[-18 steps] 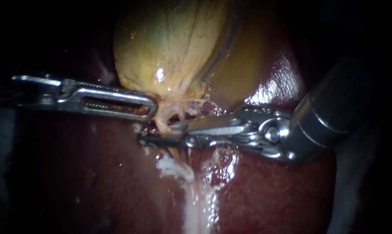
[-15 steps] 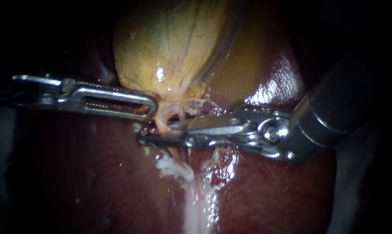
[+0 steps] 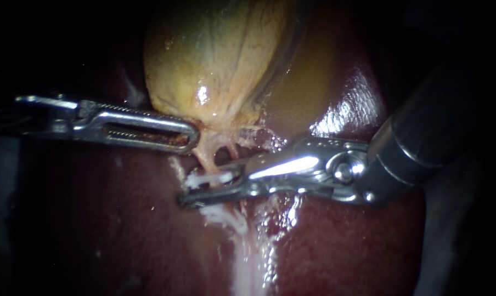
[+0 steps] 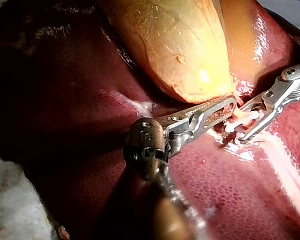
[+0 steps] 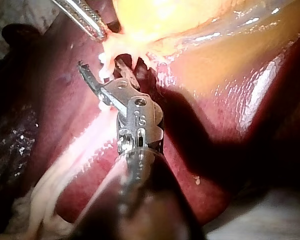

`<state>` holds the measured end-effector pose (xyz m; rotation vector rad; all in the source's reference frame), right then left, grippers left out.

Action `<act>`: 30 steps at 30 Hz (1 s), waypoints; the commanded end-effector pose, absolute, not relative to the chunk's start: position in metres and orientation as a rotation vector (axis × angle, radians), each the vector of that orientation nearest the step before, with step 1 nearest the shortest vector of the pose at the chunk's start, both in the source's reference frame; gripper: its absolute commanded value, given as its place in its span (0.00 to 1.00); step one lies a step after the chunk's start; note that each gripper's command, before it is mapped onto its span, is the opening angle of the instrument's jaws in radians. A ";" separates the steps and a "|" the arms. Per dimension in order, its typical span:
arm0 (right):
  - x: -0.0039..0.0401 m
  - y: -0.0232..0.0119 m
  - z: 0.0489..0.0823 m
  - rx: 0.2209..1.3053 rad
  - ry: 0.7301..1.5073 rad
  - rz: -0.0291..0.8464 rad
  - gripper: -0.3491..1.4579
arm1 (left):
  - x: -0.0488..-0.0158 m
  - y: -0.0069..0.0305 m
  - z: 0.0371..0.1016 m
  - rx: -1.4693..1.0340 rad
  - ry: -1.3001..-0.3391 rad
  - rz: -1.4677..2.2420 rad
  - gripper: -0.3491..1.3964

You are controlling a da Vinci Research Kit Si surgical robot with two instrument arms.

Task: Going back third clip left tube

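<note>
White clip (image 3: pixel 207 178); right instrument's (image 3: pixel 211 185) jaws apart

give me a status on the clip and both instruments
Status: left instrument shut on gallbladder neck; right instrument open, white clip on left tube between its jaws; nothing blocking withdrawal.

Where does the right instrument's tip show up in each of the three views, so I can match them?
Endoscope view: the right instrument comes in from the right, its tip just below the gallbladder.
Left wrist view: right instrument ahead of the left instrument, by the gallbladder's narrow end.
Right wrist view: right instrument, tip just short of the gallbladder.
Shared landmark: the yellow gallbladder.
</note>
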<state>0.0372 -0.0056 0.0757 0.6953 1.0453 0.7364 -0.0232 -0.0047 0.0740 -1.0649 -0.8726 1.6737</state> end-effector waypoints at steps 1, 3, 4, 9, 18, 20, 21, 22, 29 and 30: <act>0.0370 -0.0054 0.0756 0.688 1.047 0.732 0.47 | -0.0231 -0.0047 0.0739 -1.065 -0.872 1.674 0.00; 0.0368 -0.0053 0.0755 0.678 1.052 0.719 0.47 | -0.0231 -0.0047 0.0739 -1.065 -0.872 1.674 0.00; 0.0367 -0.0052 0.0754 0.675 1.053 0.715 0.47 | -0.0231 -0.0047 0.0739 -1.065 -0.872 1.674 0.00; 0.0358 -0.0051 0.0750 0.673 1.056 0.702 0.47 | -0.0231 -0.0047 0.0739 -1.065 -0.872 1.674 0.00; 0.0343 -0.0056 0.0742 0.697 1.058 0.683 0.47 | -0.0231 -0.0047 0.0739 -1.065 -0.872 1.674 0.00; 0.0343 -0.0056 0.0741 0.700 1.058 0.681 0.47 | -0.0231 -0.0047 0.0739 -1.065 -0.872 1.674 0.00; 0.0343 -0.0057 0.0741 0.703 1.059 0.679 0.47 | -0.0231 -0.0047 0.0739 -1.065 -0.872 1.674 0.00; 0.0343 -0.0057 0.0740 0.703 1.059 0.679 0.47 | -0.0231 -0.0047 0.0739 -1.065 -0.872 1.674 0.00; 0.0335 -0.0058 0.0738 0.709 1.061 0.666 0.47 | -0.0231 -0.0047 0.0739 -1.065 -0.872 1.674 0.00; 0.0333 -0.0058 0.0737 0.710 1.061 0.666 0.47 | -0.0231 -0.0047 0.0739 -1.065 -0.872 1.674 0.00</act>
